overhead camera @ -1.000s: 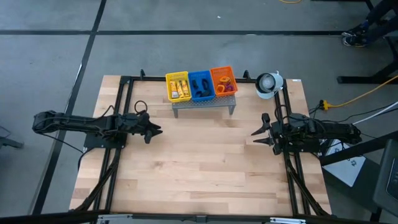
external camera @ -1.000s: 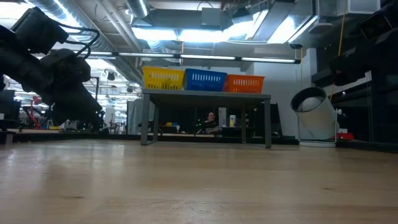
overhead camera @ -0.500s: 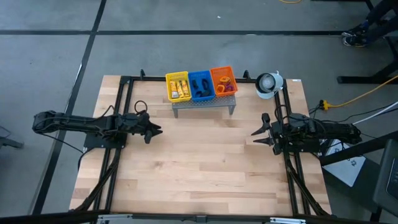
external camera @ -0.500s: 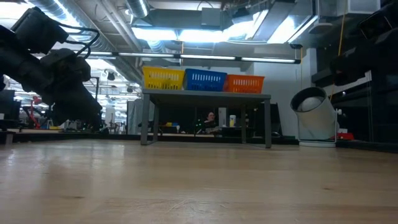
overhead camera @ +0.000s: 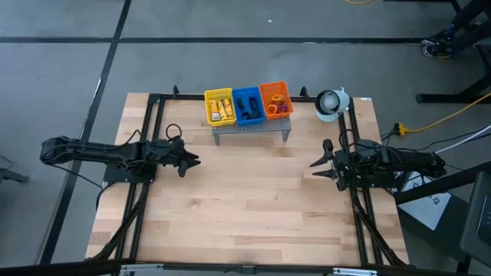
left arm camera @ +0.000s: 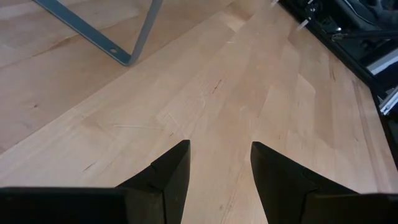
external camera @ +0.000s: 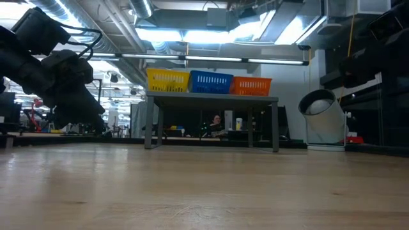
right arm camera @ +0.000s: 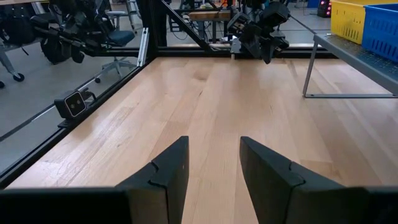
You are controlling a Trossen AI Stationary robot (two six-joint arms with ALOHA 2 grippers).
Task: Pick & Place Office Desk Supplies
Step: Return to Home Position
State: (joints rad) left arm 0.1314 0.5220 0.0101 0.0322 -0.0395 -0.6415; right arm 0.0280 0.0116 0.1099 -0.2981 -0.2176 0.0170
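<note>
With the bins (overhead camera: 247, 105) on the grey stand (overhead camera: 252, 132), we judge only homing is left: left tool (overhead camera: 196, 161) and right tool (overhead camera: 313, 169), both apart and empty, need just retracting.

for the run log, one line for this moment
left gripper: open, empty, left side | right gripper: open, empty, right side | yellow bin, blue bin, orange bin: on grey stand

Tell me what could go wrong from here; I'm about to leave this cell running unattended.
1. The yellow bin, blue bin and orange bin fill the narrow grey stand from end to end. A bump could probably push one off.
2. The left gripper and right gripper, both open and empty, hang low over the table on either side of the stand. A wide swing might clip its legs.
</note>
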